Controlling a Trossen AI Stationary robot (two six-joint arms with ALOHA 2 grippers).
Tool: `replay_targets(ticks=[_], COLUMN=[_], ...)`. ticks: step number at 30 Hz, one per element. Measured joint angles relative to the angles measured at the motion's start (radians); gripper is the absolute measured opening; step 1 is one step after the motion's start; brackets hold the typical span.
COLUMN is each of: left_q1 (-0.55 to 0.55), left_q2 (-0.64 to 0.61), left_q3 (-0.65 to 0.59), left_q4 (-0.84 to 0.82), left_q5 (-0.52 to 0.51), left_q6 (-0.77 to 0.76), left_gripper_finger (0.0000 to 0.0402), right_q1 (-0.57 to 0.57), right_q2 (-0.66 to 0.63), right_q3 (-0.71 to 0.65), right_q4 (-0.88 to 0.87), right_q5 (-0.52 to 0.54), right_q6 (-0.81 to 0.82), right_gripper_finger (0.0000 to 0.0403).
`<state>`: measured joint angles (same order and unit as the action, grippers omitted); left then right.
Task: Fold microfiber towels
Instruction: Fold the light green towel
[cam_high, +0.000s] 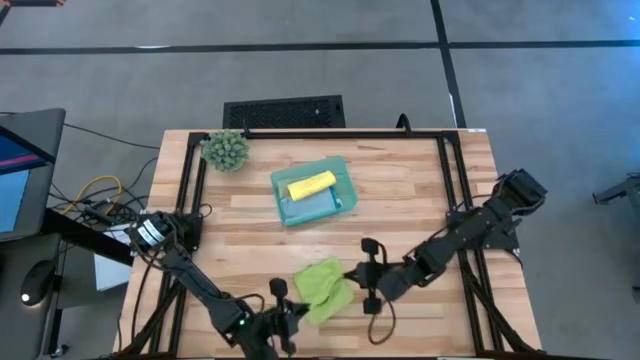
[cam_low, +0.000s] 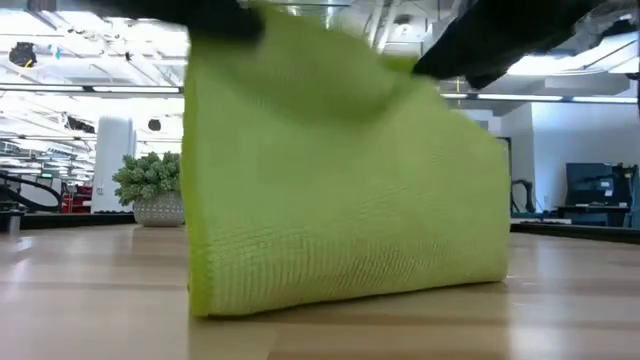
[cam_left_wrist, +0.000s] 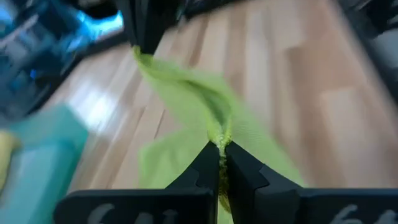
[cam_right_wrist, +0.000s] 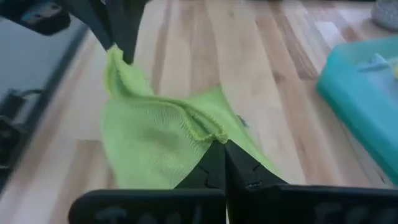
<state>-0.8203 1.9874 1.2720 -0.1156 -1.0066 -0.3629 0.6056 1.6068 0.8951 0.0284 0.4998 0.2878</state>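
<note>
**Lime Towel Held at Two Edges, Near Side of Desk**

At the near edge of the wooden desk (cam_high: 400, 190), the lime green towel (cam_high: 323, 287) was held between both arms. The left gripper (cam_high: 290, 312) had its fingers (cam_left_wrist: 202, 171) pressed together on one edge of the cloth. The right gripper (cam_high: 362, 278) pinched the opposite edge in the same way, its fingers (cam_right_wrist: 239, 165) closed on a bunched hem. Between the two grips the towel sagged, and the lower part of it lay on the desk surface. In the low view the cloth (cam_low: 340, 190) hung as a broad sheet with its bottom edge touching the wood.

Toward the middle of the desk stood the teal tray (cam_high: 282, 182), well apart from the held towel. It contained the yellow towel (cam_high: 312, 184) lying on top of the light blue towel (cam_high: 316, 205). The spiky green plant ball (cam_high: 226, 149) sat near the far left corner.
</note>
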Motion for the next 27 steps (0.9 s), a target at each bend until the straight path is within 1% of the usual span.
replay_targets(ticks=[3,6,10,15,19,24,27], left_q1=[0.033,0.060,0.085,0.106,0.116,0.108,0.101], left_q2=[0.002,0.009,0.025,0.066,0.078,0.074,0.072], left_q3=[0.000,-0.002,-0.001,-0.001,-0.002,0.006,0.018], left_q4=[-0.115,-0.225,-0.293,-0.299,-0.296,-0.299,-0.297], left_q5=[0.041,0.049,0.049,0.088,0.112,0.107,0.082], left_q6=[-0.126,-0.237,-0.338,-0.355,-0.357,-0.358,-0.360], left_gripper_finger=[0.0002,0.0002,0.0002,0.0002,0.0002,0.0002,0.0003], right_q1=[-0.053,-0.099,-0.131,-0.139,-0.139,-0.144,-0.144], right_q2=[0.038,0.085,0.116,0.116,0.116,0.116,0.116], right_q3=[0.000,0.000,0.000,0.000,0.000,0.000,0.000], right_q4=[0.001,-0.002,-0.003,-0.051,-0.047,-0.053,-0.049], right_q5=[-0.027,-0.029,-0.031,-0.031,-0.031,-0.031,-0.030], right_q6=[-0.020,-0.023,-0.001,0.050,0.054,0.061,0.061], right_gripper_finger=[0.0006,0.0005,0.0007,0.0007,0.0008,0.0008,0.0008])
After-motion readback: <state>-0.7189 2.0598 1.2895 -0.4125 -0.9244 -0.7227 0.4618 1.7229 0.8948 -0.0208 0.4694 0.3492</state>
